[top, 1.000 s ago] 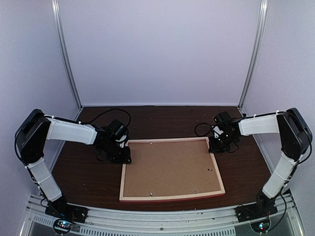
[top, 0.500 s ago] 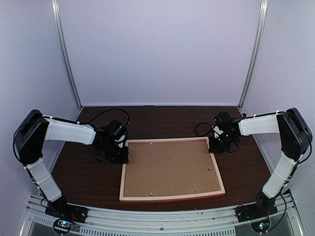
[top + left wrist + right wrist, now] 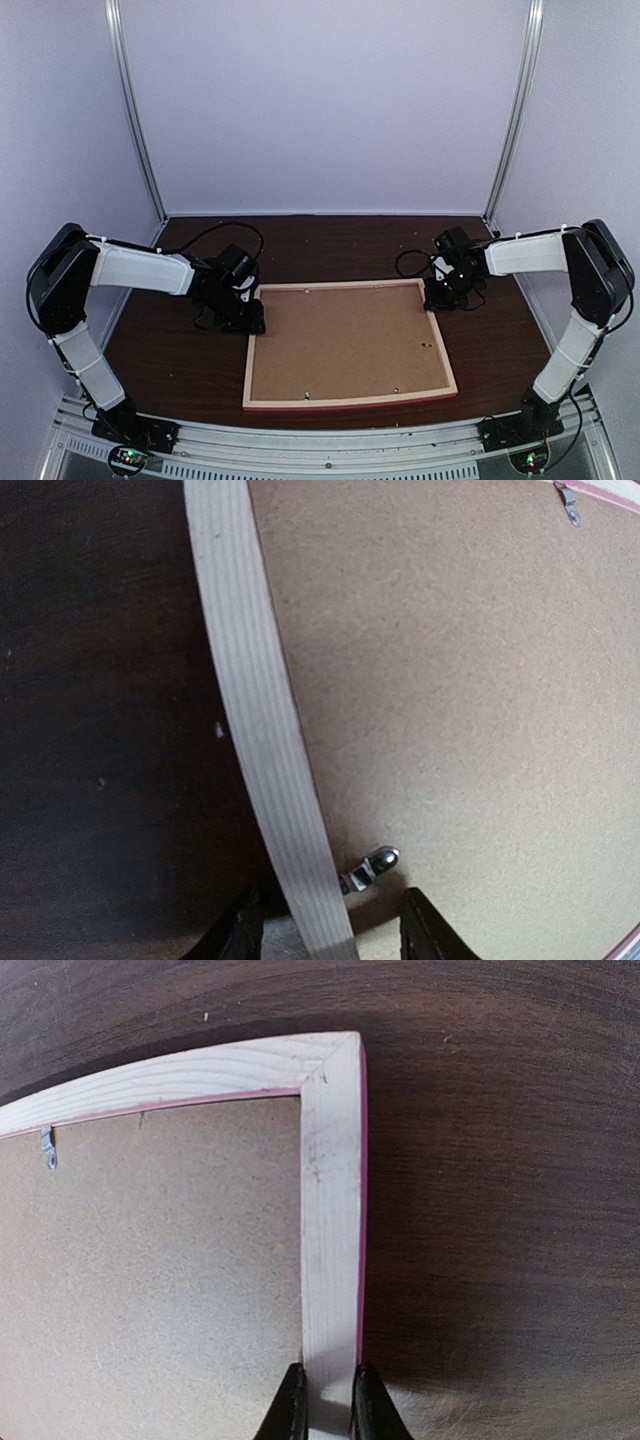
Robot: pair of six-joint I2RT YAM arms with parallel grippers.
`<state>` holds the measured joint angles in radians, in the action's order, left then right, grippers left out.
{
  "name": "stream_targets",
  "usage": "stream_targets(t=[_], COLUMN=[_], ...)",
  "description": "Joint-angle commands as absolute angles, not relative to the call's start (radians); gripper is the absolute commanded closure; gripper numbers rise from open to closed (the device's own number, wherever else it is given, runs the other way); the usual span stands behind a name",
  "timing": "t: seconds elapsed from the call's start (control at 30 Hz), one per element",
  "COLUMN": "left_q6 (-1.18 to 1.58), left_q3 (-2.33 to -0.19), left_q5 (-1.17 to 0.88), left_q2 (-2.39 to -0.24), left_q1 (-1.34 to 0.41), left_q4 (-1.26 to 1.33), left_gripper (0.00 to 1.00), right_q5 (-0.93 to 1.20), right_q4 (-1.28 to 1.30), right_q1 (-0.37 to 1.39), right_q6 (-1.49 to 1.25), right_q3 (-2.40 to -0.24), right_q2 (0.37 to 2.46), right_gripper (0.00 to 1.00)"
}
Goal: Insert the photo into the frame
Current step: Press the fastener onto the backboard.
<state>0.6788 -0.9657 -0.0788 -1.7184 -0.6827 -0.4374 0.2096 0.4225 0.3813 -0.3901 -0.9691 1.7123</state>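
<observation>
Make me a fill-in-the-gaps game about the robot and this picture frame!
1. The frame lies face ___ on the table.
2. The backing board inside it is ___ in colour.
3. The right gripper is ___ on one rail.
4. The left gripper straddles the opposite rail, jaws ___.
Missing words: down, brown, shut, open.

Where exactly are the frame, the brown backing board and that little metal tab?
frame (image 3: 350, 400), top external view, on its near rail.
backing board (image 3: 345, 345), top external view, on its middle.
metal tab (image 3: 372, 864), left wrist view, on its rounded head.
</observation>
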Motion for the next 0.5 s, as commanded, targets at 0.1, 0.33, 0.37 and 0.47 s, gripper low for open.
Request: stream_targets(t=[0.1,0.33,0.37,0.47], left_q6=[0.666,0.668,0.670,0.675], left_q3=[-0.969,-0.924,-0.919,-0.912], left_q5=[-0.075,-0.092,-0.093,-0.096], left_q2=[-1.710,-1.682,-1.680,-1.680], left_q1=[-0.687,-0.687,-0.687,-0.687], left_q4=[-0.468,-0.468,-0.465,-0.457], left_gripper=[0.57,0.67,0.69,0.73], right_q5=[0.248,0.241,0.239,0.237], right_q4=[0.434,0.440,0.440,0.440], right_q1=[0.385,0.382,0.382,0.382], right_q6=[-0.426,-0.424,-0.425,-0.429], right_q3=[-0.926,-0.933,-0.933,-0.931], right_q2=[1.746,1.742,1.740,1.735], right_gripper=[0.97,0.95,0.94,0.93])
